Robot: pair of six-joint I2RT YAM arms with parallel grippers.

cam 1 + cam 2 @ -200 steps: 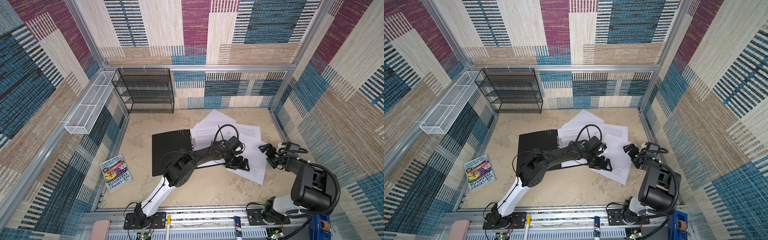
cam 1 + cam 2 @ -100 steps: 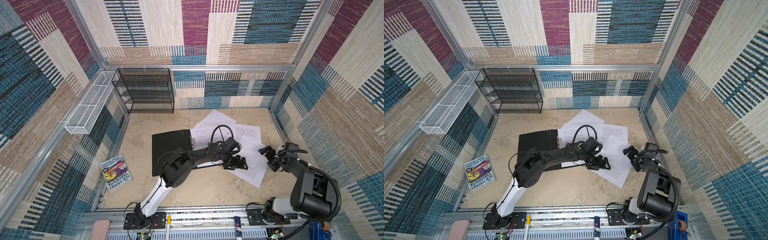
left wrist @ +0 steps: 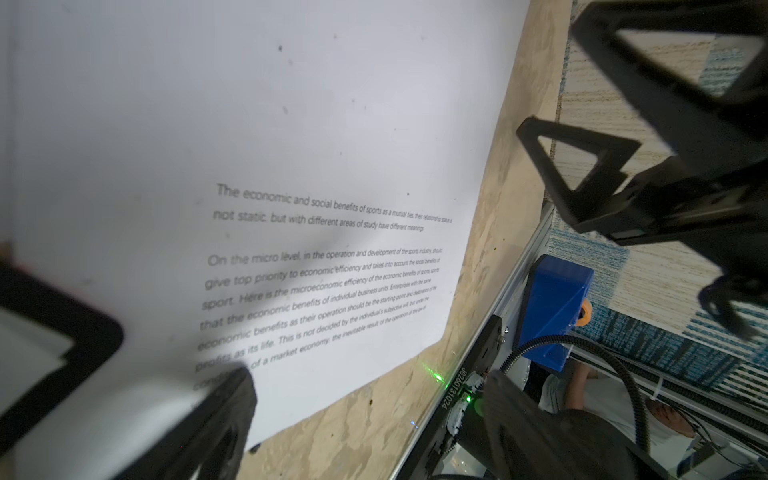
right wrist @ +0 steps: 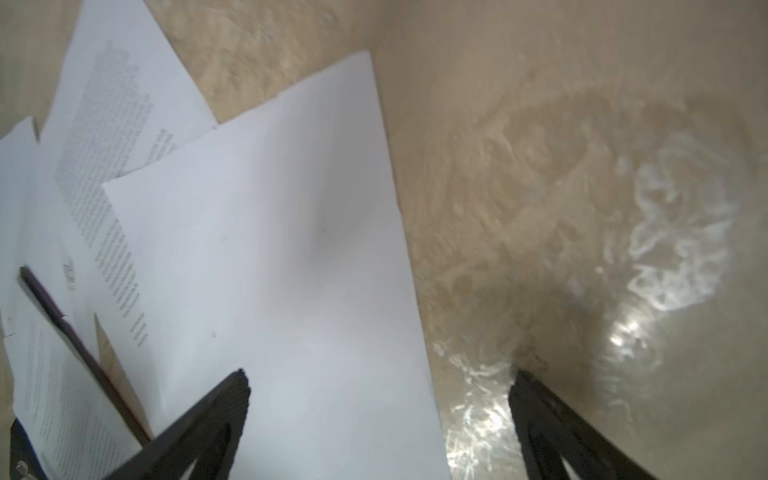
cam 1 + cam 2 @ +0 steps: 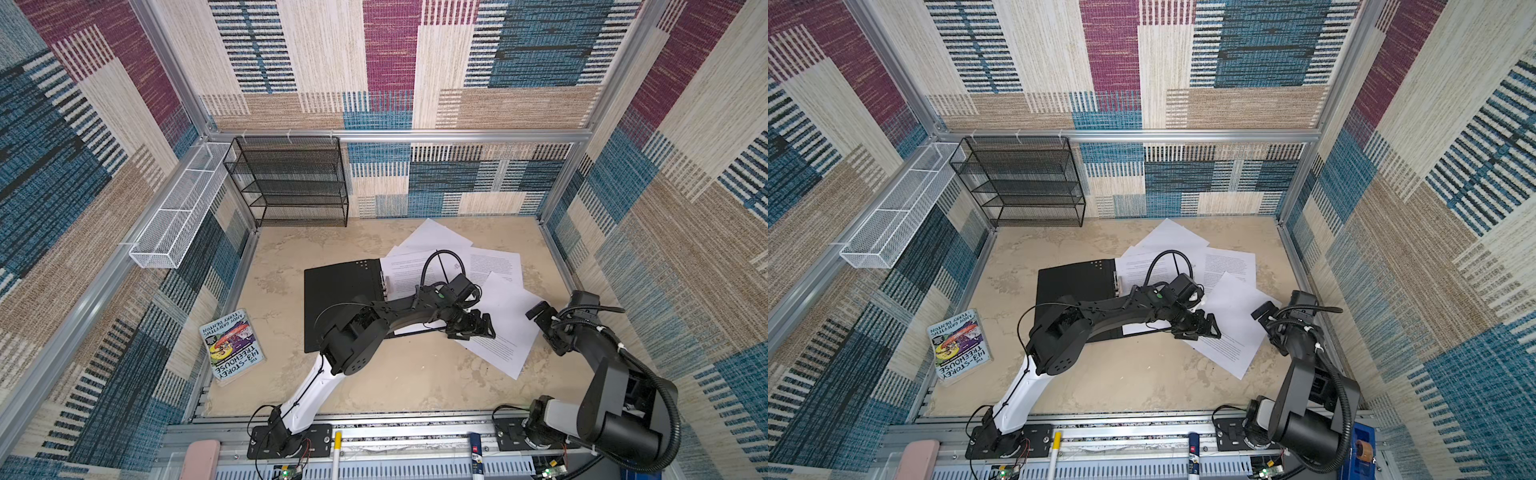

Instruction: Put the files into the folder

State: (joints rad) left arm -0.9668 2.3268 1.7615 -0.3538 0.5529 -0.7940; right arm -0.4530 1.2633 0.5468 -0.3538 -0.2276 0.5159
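The folder (image 5: 336, 299) lies open and black side up in mid-table, its metal spine clip (image 5: 386, 286) at its right edge. Several white files fan out to its right; the nearest sheet (image 5: 507, 328) lies slantwise, with printed text showing (image 3: 324, 266). My left gripper (image 5: 471, 326) reaches across and sits low over that sheet's left part, open, with one fingertip (image 3: 224, 399) on the paper. My right gripper (image 5: 540, 313) stands open at the sheet's right edge. One of its fingers (image 4: 216, 411) is over the paper (image 4: 270, 249), and the second is over bare table.
A colourful paperback (image 5: 230, 345) lies at the front left. A black mesh rack (image 5: 291, 183) stands at the back wall and a white wire basket (image 5: 178, 220) hangs on the left rail. A blue box (image 3: 557, 299) sits beyond the front rail.
The nearest sheet has slid and turned a little toward the front of the table, with the left gripper moving slightly left along with it. The right gripper moved toward the front and a little right.
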